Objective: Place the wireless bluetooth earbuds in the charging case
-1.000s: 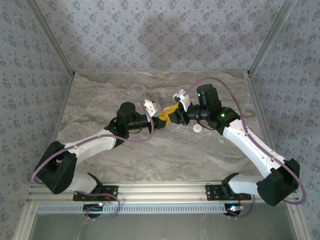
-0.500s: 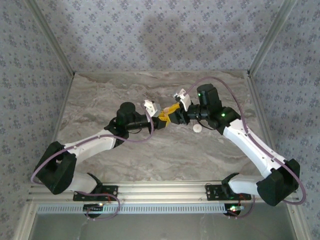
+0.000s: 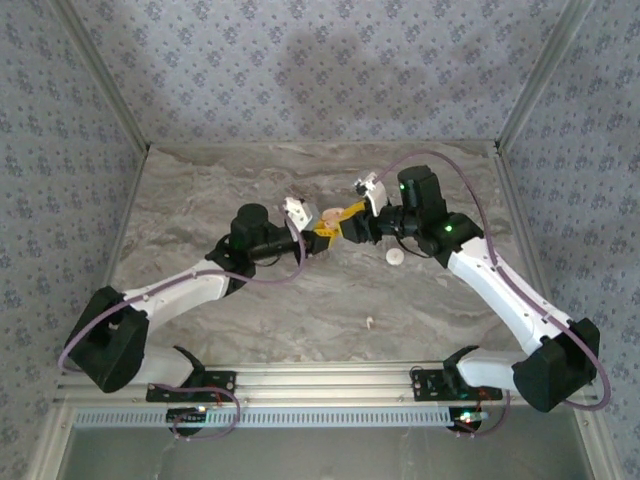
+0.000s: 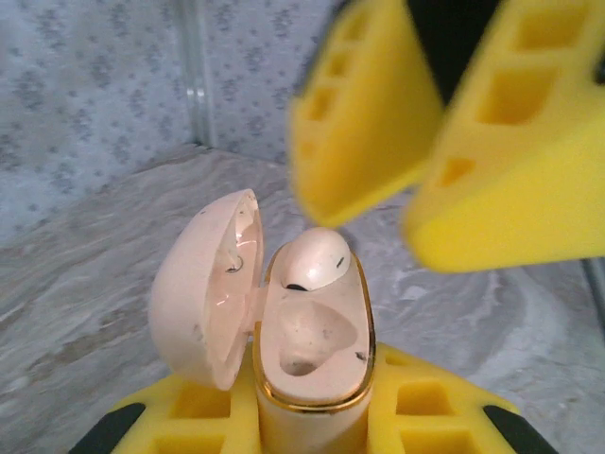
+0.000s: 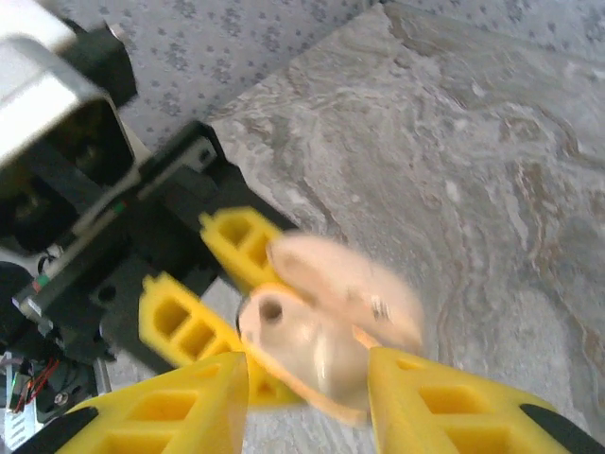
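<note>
Right gripper (image 4: 402, 203) close by, jaws apart, left gripper (image 4: 307, 421) clamping open charging case (image 4: 312, 350), left wrist showing one earbud (image 4: 317, 257) seated

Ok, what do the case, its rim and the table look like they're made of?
The case looks like glossy peach plastic, with soft highlights on its open lid. The rim is a thin gold band, probably metallic-coated trim, since it glints. The table has a grey veined marble look; whether it is real stone or a printed sheet, I cannot tell.

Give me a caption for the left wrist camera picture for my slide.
Left gripper holds the open charging case, one earbud seated, with the open right gripper close by.
</note>
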Controlling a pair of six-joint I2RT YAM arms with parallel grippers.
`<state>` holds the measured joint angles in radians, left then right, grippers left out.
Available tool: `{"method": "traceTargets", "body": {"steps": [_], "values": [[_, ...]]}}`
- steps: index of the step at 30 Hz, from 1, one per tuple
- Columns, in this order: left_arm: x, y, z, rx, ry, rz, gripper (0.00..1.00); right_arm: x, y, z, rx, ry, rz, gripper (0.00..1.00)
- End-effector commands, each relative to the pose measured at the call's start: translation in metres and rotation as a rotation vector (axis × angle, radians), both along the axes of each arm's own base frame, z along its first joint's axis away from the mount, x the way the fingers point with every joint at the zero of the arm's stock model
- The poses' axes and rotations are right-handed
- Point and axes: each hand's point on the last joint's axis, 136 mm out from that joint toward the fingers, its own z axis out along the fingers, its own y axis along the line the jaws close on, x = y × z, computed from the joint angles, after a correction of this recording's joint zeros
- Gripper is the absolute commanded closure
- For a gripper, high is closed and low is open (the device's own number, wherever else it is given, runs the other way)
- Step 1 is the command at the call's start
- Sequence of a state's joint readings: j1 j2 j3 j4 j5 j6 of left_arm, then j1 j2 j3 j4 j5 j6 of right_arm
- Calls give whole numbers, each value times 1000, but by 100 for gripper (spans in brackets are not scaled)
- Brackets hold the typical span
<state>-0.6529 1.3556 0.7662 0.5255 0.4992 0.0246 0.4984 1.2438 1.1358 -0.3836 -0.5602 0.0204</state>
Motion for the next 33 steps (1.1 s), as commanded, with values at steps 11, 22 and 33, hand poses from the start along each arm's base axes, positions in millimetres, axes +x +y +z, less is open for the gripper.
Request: {"method": "traceTargets", "body": {"steps": [11,22,33], "values": [[19,52,-25,73,66,189,79,-85,-80,-125,-356,746,-393,57],[12,57,-29,65,84,195,79,-140,-85,-222,-567,1104,-619,57],[11,59,-24,66,65,198,79,-136,-75,-254,-627,1138,-621,58]]}}
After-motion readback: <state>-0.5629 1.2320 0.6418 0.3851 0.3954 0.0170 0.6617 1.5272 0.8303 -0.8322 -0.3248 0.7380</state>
